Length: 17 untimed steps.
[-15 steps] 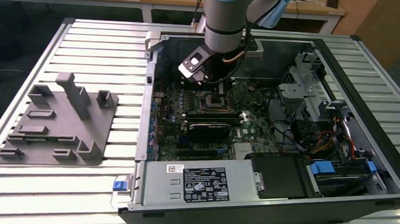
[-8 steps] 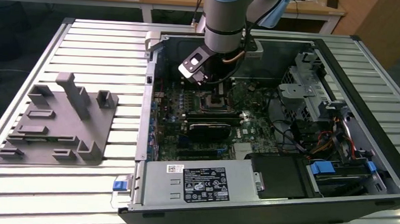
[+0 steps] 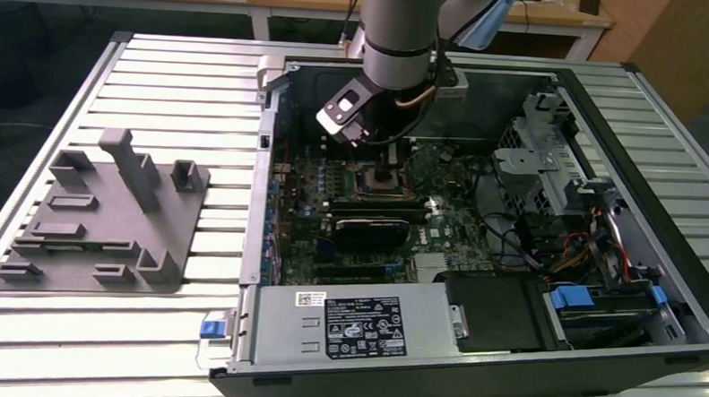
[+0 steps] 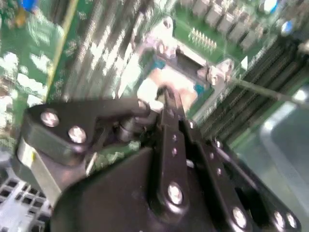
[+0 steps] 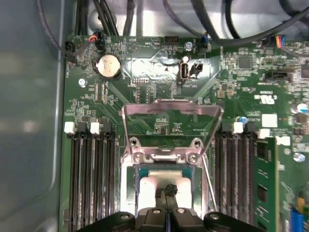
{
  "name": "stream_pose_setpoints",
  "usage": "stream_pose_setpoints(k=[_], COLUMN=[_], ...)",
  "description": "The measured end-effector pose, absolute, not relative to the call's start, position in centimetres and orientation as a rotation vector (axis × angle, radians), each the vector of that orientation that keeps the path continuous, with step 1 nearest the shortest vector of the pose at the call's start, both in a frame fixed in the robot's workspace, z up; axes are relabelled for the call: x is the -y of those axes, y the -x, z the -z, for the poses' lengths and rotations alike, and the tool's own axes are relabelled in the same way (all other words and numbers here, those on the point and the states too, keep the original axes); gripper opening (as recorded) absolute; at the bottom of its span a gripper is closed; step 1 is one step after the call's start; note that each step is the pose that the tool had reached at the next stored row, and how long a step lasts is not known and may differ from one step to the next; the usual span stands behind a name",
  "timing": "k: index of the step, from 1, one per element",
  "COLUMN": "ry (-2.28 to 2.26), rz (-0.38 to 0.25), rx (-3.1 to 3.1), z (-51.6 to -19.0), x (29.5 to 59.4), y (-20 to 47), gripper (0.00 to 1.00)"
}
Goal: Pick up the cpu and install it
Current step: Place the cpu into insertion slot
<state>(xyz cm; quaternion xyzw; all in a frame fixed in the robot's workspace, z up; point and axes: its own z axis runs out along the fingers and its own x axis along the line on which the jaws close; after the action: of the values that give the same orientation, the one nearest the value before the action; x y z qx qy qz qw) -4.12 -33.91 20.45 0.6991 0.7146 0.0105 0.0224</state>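
The cpu (image 5: 154, 186), a pale silvery square plate, lies flat inside the motherboard socket (image 5: 126, 169), whose metal retention frame (image 5: 171, 108) stands lifted open. My gripper (image 5: 167, 192) is directly over the cpu's middle, fingers pressed together and holding nothing. In the second wrist view the black fingers (image 4: 169, 104) come down onto the same pale plate (image 4: 149, 89). In the exterior view the arm reaches into the open computer case, and the gripper (image 3: 381, 176) sits on the socket.
Memory slots (image 5: 89, 179) flank the socket on both sides. Cables (image 3: 532, 238) and a drive cage (image 3: 548, 153) fill the case toward the exterior view's right, with the power supply (image 3: 349, 328) at the front. A grey plastic fixture block (image 3: 103, 214) stands on the slatted table (image 3: 145, 342) at the exterior view's left.
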Motion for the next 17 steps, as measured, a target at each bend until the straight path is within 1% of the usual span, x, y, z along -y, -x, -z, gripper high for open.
stream_pose_setpoints(k=[17], ry=[-2.165], rz=[-0.033], rx=[-2.213], z=[-26.1], x=[33.9], y=[4.1], gripper=[0.11])
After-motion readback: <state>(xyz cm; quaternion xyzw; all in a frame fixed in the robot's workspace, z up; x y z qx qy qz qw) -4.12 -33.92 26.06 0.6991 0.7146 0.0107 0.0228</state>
